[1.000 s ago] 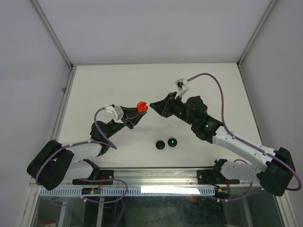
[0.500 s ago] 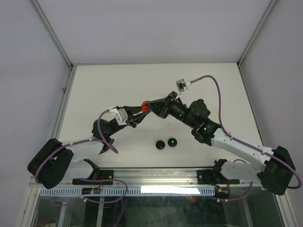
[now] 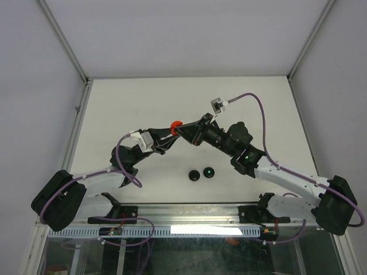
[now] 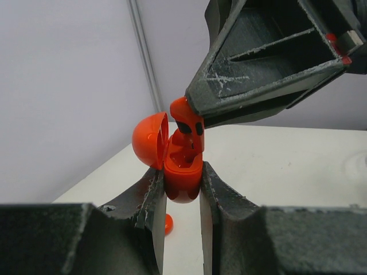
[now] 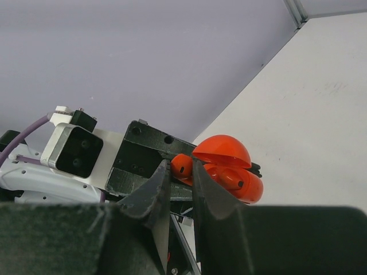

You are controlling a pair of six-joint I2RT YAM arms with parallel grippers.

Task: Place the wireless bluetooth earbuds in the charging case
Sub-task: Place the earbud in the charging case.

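The charging case (image 4: 183, 172) is held clear above the bench (image 3: 143, 103), near mid-bench in the top view, with its mouth facing up and its domed lid (image 4: 148, 140) hinged open to the left in the left wrist view. One red earbud (image 4: 186, 123) stands in that mouth with its long axis close to vertical. Its rounded head is uppermost and its lower end points down into the case. That lower end is hidden inside the cavity, so depth of seating cannot be judged. In the top view the case shows only as a small red patch and the earbud cannot be separated from it. In the right wrist view the case body is partly cut off by the fingers. The left fingers (image 4: 150, 197) are nearly closed, clamping the case body on both sides. The right fingers (image 5: 155, 192) are almost fully closed, pinching the earbud's head at their tips. A small red item (image 4: 168, 223) lies on the bench, partly hidden behind a left finger. Two black round items (image 3: 194, 175) lie near the arms, one showing a green light.
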